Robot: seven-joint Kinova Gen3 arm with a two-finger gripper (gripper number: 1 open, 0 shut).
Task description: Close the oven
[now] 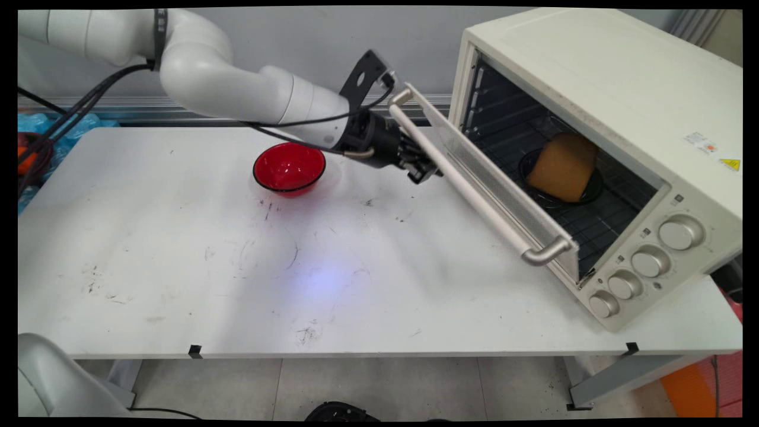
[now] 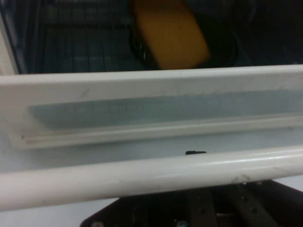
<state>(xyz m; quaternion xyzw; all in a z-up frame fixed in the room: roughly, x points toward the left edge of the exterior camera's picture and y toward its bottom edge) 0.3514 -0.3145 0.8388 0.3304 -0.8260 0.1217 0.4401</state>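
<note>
A cream toaster oven (image 1: 593, 71) stands at the table's right with its door (image 1: 474, 172) tilted half open toward the left. My gripper (image 1: 426, 172) is against the door's outer face, just under the far part of the long handle bar (image 1: 468, 196). Inside, on the wire rack, an orange-brown block (image 1: 563, 166) rests in a black dish (image 1: 587, 193). In the hand view the handle bar (image 2: 142, 177) crosses just above the black linkage (image 2: 213, 205). Beyond it are the door's glass (image 2: 142, 109) and the orange block (image 2: 173, 35).
A red bowl (image 1: 289, 168) sits on the white table (image 1: 178, 267) just left of the gripper, under the arm's wrist. Several knobs (image 1: 649, 261) line the oven's front right. Black cables hang from the arm at the upper left.
</note>
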